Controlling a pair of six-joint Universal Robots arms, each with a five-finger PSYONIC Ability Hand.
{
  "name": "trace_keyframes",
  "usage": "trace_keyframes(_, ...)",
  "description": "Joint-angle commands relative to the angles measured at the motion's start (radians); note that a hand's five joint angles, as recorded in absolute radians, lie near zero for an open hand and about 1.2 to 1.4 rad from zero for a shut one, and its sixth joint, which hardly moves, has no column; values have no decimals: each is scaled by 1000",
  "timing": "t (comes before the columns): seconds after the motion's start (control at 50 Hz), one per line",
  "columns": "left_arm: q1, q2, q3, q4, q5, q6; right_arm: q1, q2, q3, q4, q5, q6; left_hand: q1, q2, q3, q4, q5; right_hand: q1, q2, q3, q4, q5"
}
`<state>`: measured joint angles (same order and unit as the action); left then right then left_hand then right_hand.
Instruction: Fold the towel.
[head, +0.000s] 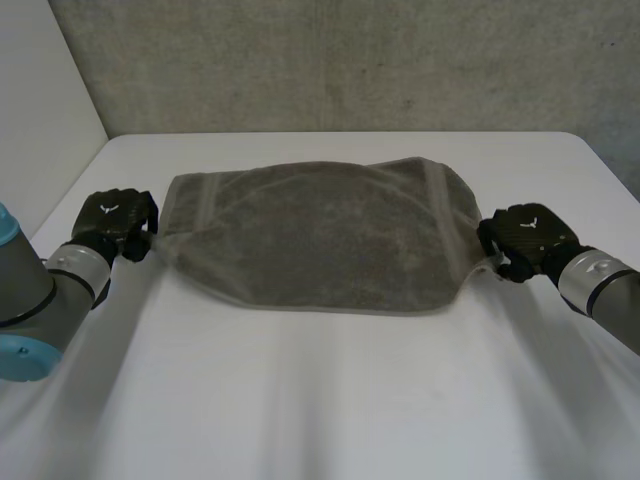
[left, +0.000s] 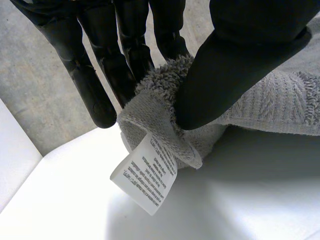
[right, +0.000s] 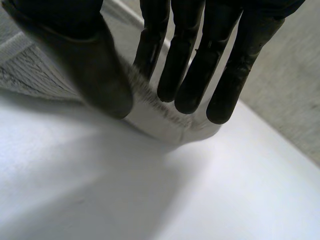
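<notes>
The grey towel (head: 320, 235) is stretched across the middle of the white table (head: 320, 410), between the two hands. The left hand (head: 118, 222) pinches its near left corner between thumb and fingers (left: 92, 90); a white care label (left: 145, 181) hangs from this corner. The right hand (head: 525, 240) pinches the near right corner in the same way

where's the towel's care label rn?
Left wrist view: the care label hangs from the towel corner pinched in the left hand, just above the table.
</notes>
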<state>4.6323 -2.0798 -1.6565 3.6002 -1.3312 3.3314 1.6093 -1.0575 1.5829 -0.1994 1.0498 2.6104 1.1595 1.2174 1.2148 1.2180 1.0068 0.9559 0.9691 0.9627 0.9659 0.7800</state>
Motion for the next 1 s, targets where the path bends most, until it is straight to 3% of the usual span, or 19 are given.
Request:
trace_keyframes(0.02,0,6,3,0,-2,-6,0,-87,118,-127,3,4,237,179,181,178,215,-131,-144,-138,-141,-130)
trace_keyframes(0.22,3,4,-2,0,-2,-9,-5,-101,215,-141,-7,-26,237,179,181,178,215,-418,-432,-425,-428,-417)
trace_keyframes(0.44,11,7,-11,0,0,-9,-26,-125,273,-109,3,-112,237,179,181,178,215,-504,-517,-511,-514,-502)
trace_keyframes(1.0,13,9,-16,2,0,-9,-52,7,166,-66,-5,-104,237,179,181,178,215,-366,-379,-373,-376,-365)
